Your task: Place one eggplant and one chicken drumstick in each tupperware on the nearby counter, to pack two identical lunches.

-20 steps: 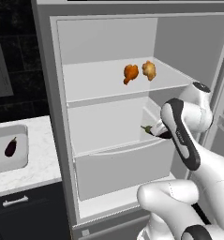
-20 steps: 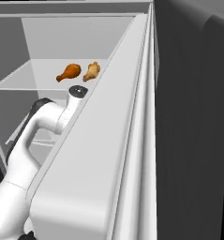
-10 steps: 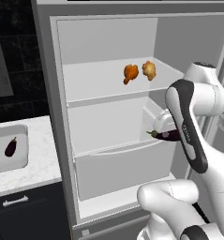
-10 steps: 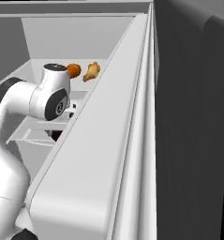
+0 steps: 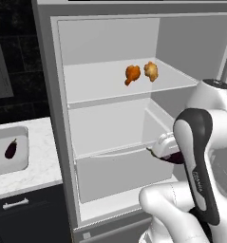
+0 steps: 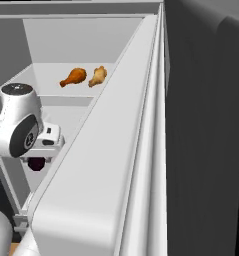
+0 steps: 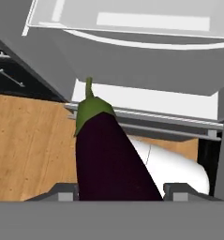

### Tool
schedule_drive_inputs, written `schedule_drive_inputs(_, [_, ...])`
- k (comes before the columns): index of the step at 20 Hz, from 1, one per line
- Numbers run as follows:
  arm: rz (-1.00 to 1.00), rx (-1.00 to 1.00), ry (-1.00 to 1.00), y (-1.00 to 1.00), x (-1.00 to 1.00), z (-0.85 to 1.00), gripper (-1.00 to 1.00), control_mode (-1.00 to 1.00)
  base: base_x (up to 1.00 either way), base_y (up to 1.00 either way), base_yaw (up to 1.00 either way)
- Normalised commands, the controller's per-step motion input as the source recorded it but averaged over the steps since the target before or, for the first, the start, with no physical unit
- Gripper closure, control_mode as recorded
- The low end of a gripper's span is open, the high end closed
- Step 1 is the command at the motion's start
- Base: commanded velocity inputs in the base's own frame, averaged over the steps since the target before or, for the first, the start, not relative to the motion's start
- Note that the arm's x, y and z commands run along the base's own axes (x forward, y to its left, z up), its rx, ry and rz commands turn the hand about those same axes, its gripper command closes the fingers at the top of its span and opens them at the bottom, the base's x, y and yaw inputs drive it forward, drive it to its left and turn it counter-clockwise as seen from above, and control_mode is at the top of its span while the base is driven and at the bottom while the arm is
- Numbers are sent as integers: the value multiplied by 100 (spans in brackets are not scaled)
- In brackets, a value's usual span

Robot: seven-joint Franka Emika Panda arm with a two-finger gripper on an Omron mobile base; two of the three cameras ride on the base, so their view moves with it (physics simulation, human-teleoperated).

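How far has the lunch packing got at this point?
Done: one eggplant lies in a tupperware on the counter. In hand: the gripper holds a second eggplant by the fridge. Left: place it, then both drumsticks on the shelf.

We see our white arm rising from the lower right of the left base view, its dark-banded forearm standing nearly upright and the wrist bending over toward nine o'clock. Our gripper (image 5: 163, 151) sits at the end of that bend, its jaws closed around the eggplant (image 7: 108, 157), which juts out stem first toward twelve o'clock in the hand view. In the right base view, the rounded joint sits at nine o'clock with the gripper (image 6: 38, 161) just below it.
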Motion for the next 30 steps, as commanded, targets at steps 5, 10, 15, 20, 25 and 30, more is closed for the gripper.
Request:
schedule_drive_inputs(5, [0,0,0,7,-15,0,100,100,-38,44,0])
schedule_drive_inputs(10, [0,0,0,0,0,0,100,100,-28,100,-6])
schedule_drive_inputs(15, [0,0,0,0,0,0,100,100,-20,100,-6])
schedule_drive_inputs(20, [0,0,0,0,0,0,100,100,12,100,-7])
schedule_drive_inputs(25, [0,0,0,0,0,0,100,100,34,100,-9])
schedule_drive_inputs(30, [0,0,0,0,0,0,100,100,63,42,0])
